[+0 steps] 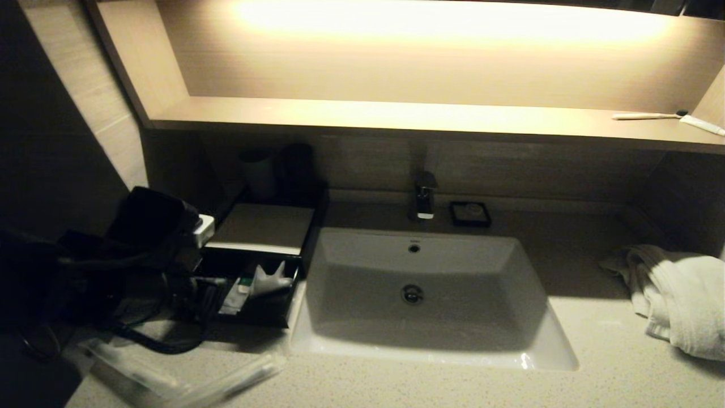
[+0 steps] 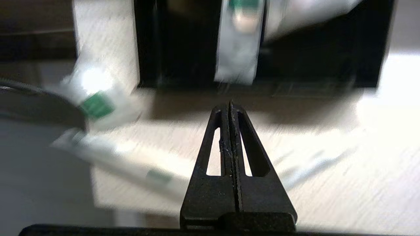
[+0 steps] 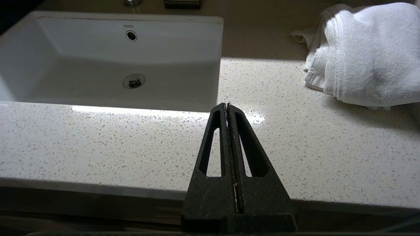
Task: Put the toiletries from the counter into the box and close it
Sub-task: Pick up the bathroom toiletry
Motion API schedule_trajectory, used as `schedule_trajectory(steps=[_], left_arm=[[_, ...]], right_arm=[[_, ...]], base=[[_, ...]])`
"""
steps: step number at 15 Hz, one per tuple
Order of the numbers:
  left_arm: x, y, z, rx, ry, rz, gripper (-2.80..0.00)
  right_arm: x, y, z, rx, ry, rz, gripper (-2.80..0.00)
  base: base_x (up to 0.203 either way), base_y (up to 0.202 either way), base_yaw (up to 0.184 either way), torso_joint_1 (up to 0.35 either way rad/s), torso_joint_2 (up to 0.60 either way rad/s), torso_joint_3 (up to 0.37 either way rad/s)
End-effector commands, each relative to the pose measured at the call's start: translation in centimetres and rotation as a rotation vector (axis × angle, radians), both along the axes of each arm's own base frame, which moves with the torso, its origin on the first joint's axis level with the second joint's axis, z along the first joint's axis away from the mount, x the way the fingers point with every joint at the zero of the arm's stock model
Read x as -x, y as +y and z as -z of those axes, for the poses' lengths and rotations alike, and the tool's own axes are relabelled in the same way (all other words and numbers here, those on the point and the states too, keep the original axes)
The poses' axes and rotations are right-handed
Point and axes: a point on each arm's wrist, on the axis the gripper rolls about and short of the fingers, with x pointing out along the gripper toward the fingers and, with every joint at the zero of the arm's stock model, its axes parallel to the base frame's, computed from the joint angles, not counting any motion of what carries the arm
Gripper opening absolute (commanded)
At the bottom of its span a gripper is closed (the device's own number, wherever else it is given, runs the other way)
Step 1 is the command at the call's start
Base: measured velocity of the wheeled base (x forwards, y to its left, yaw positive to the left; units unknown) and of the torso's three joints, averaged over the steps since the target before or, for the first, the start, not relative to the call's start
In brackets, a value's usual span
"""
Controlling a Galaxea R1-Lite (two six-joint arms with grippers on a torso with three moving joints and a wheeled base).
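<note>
The black box [image 1: 263,226] stands left of the basin with its drawer [image 1: 255,294] pulled out; a white sachet with a green label [image 2: 239,42] and other white items [image 1: 272,279] lie inside. My left arm [image 1: 147,243] hangs just in front of the drawer. Its gripper [image 2: 229,105] is shut on nothing, a little above the counter [image 2: 377,157]. Below and beside it lie a sachet with a green square [image 2: 96,105] and long clear-wrapped sticks [image 2: 124,164] [image 1: 243,378]. My right gripper [image 3: 227,105] is shut and empty over the counter's front edge.
The white basin [image 1: 510,340] fills the middle, with a tap [image 1: 425,195] and a small black soap dish [image 1: 470,213] behind it. A white towel [image 1: 679,294] lies at the right. A light cup and a dark one stand behind the box. A toothbrush [image 1: 645,116] rests on the lit shelf.
</note>
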Motion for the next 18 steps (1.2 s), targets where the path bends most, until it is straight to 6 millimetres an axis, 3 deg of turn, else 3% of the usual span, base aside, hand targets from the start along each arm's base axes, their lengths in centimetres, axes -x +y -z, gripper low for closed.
schedule_trajectory(steps=[1,4,8,12,18], left_arm=[[2.8,1.2,-0.3,-0.028,-0.012,0.043,-2.8],[5.5,2.6,1.0,-0.101,0.037,0.192,-2.8],[7.7,4.5,2.1,-0.093,0.071,0.31,-2.8],[9.0,5.4,2.9,0.081,0.076,0.393,-2.8],[9.3,6.1,4.5,0.031,0.103,0.452,-2.8]], right_arm=[[0.0,0.0,0.0,0.0,0.0,0.0,-2.8],[0.0,0.0,0.0,0.0,0.0,0.0,-2.8],[0.0,0.0,0.0,0.0,0.0,0.0,-2.8],[0.0,0.0,0.0,0.0,0.0,0.0,-2.8],[0.0,0.0,0.0,0.0,0.0,0.0,-2.8]], base=[[0.0,0.0,0.0,0.0,0.0,0.0],[0.0,0.0,0.0,0.0,0.0,0.0],[0.0,0.0,0.0,0.0,0.0,0.0],[0.0,0.0,0.0,0.0,0.0,0.0],[0.0,0.0,0.0,0.0,0.0,0.0]])
